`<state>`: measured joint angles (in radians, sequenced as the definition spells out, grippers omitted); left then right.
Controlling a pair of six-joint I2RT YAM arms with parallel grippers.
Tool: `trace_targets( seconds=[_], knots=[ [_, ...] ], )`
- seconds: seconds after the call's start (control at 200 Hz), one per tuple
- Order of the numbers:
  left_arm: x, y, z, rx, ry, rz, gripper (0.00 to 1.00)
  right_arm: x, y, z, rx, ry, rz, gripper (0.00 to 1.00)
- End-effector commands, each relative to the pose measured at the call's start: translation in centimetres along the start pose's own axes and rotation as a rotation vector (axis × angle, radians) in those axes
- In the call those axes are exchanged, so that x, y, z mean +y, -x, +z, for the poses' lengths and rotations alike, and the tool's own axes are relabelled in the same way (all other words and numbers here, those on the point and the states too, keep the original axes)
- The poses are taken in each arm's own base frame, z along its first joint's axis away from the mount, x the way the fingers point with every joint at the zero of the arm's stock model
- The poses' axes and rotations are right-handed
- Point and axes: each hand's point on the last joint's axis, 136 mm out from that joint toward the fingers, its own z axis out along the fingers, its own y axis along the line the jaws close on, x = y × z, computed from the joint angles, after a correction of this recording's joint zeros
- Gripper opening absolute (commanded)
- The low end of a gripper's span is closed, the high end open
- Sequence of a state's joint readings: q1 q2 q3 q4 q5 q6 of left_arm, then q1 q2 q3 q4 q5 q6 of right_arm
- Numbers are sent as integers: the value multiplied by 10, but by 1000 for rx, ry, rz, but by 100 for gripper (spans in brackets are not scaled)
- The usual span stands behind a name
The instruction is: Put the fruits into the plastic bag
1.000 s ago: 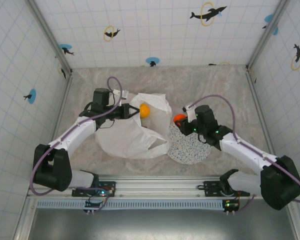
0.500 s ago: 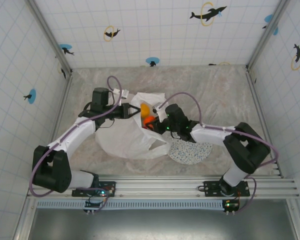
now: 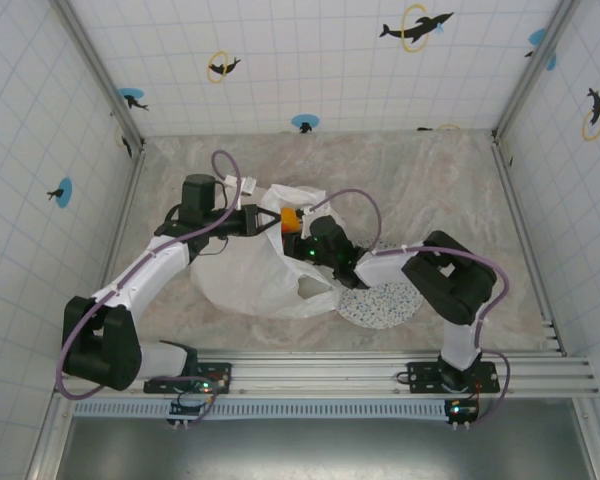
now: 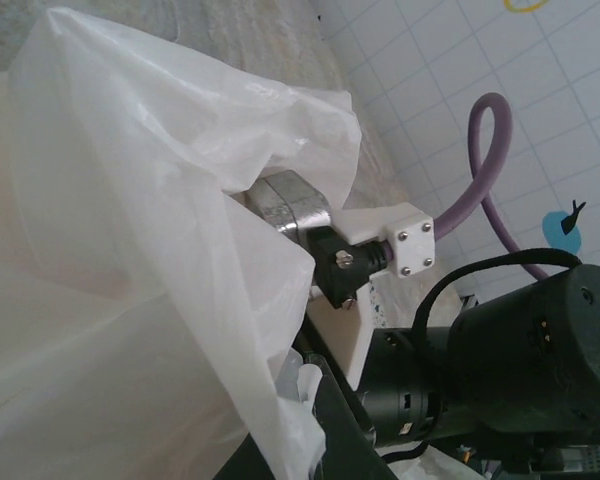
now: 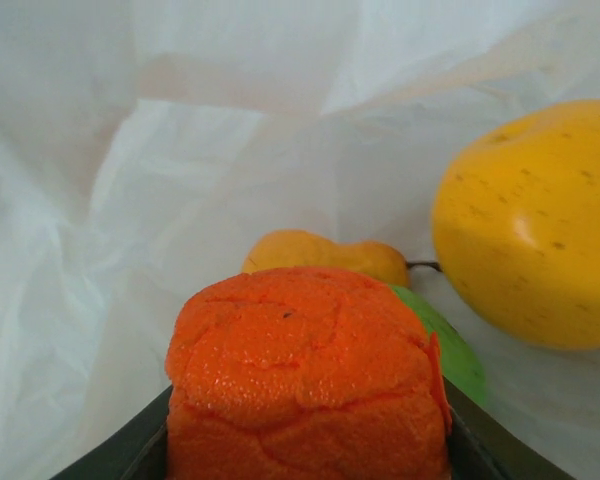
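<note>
The plastic bag lies left of centre, thin and white, with its mouth held up. My left gripper is shut on the rim of the bag, and the film is pinched at my left gripper. My right gripper reaches into the bag's mouth. In the right wrist view my right gripper is opening around a rough orange fruit. Past it, inside the bag, lie a large yellow fruit, a yellow-orange pear and a green fruit. A yellow fruit shows in the mouth from above.
The speckled white plate lies just right of the bag, under my right forearm. Tiled walls close in the marbled table on three sides. My right arm's purple cable loops close to the left wrist.
My right arm has swung left from the plate into the bag's mouth, carrying the orange fruit. The left gripper has kept its hold on the rim.
</note>
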<state>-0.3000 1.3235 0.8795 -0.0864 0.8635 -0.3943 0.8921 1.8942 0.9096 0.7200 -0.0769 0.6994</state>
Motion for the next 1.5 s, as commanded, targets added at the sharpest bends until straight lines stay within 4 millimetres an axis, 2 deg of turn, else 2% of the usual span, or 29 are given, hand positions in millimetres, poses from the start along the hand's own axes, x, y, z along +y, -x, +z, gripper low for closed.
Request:
trace_targets(
  seconds=[0.0,0.15,0.295,0.395,0.621,0.831,1.041,1.196,1.341,1.496],
  knots=[
    [-8,7,-5,-27,-25,24,0,18,25,15,-100,56,99,55],
    [-9,8,-6,-30,-23,29,0,16,18,31,-57,34,96,63],
    [-8,8,-6,-32,-13,32,0,11,11,31,-10,7,45,74],
    [-7,8,-6,-34,-6,30,0,16,7,28,25,12,0,81],
    [-4,9,-6,-36,14,30,0,19,5,10,82,-21,-115,88],
    [-1,8,-5,-31,23,23,0,20,3,-9,124,-30,-158,86],
    [1,9,-6,-36,38,29,0,6,2,-49,124,-103,-211,80],
    [5,7,-5,-27,48,18,0,-6,6,-75,99,-132,-186,74],
    [8,6,-4,-26,64,21,0,-5,0,-92,99,-91,-166,71],
    [11,6,-3,-20,69,14,0,-24,-10,-120,101,-134,-121,67]
  ],
)
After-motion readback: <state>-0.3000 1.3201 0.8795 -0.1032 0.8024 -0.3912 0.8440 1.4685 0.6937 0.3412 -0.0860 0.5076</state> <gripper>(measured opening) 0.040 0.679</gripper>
